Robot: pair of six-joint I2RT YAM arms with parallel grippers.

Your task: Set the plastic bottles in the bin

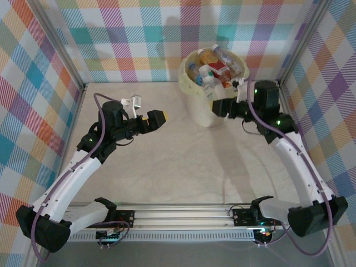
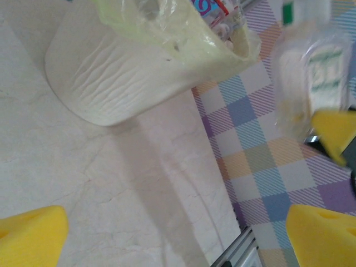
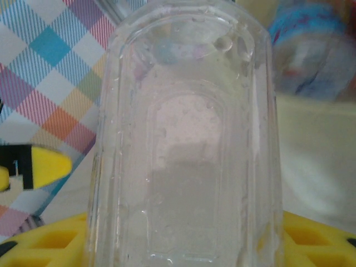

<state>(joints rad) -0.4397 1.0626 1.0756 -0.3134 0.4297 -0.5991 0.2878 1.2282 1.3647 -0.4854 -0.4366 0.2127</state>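
Left pincer (image 1: 157,118): jaws wide, nothing between them. Right pincer (image 1: 227,105): clamped on a clear plastic bottle (image 3: 183,139) beside the bin (image 1: 194,108), which stands at the back of the table (image 1: 167,167), near the middle, heaped with bottles (image 1: 214,69).

White arm links (image 1: 67,183), black joints (image 1: 114,119), purple cable (image 1: 95,103), yellow hand pads (image 2: 30,233), possibly green status lights (image 1: 276,123)

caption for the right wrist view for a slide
Right gripper closed on a clear plastic bottle, checked wall behind
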